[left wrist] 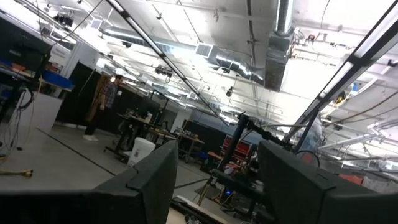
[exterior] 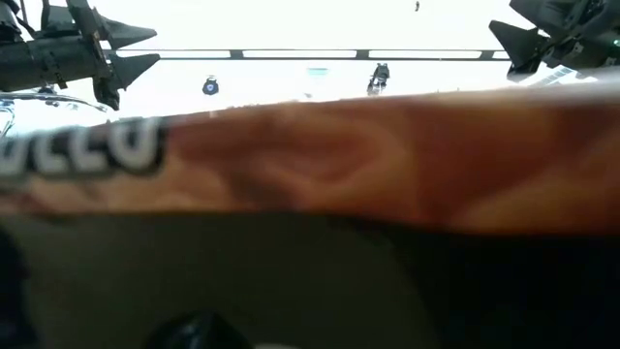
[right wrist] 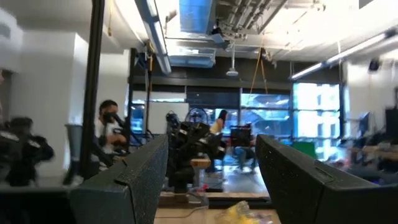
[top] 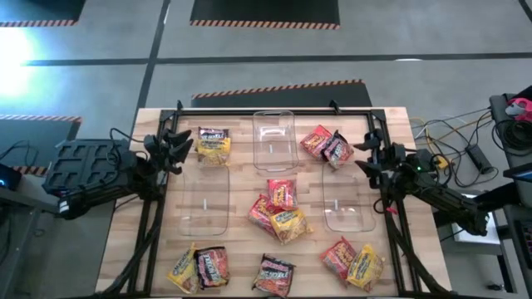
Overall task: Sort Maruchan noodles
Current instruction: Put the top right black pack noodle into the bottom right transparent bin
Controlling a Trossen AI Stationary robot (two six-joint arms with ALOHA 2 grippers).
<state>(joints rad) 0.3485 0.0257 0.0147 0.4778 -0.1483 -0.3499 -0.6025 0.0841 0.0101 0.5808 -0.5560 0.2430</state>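
The left pincer (top: 176, 145) hangs spread and empty at the left edge of the wooden worktop (top: 241, 274), just beside a yellow-and-dark packet pair (top: 213, 144). The right pincer (top: 371, 158) is likewise spread, holding nothing, near the right edge beside a red-and-dark pair (top: 326, 144).

The high view shows the Maruchan noodles (top: 278, 213): a cluster at the centre, more along the near edge. Three clear bins (top: 275, 138) lie between them, apart from one another.

The low view is mostly blocked by a blurred packet close to its lens. The wrist views look into a workshop where people (right wrist: 111, 134) stand.
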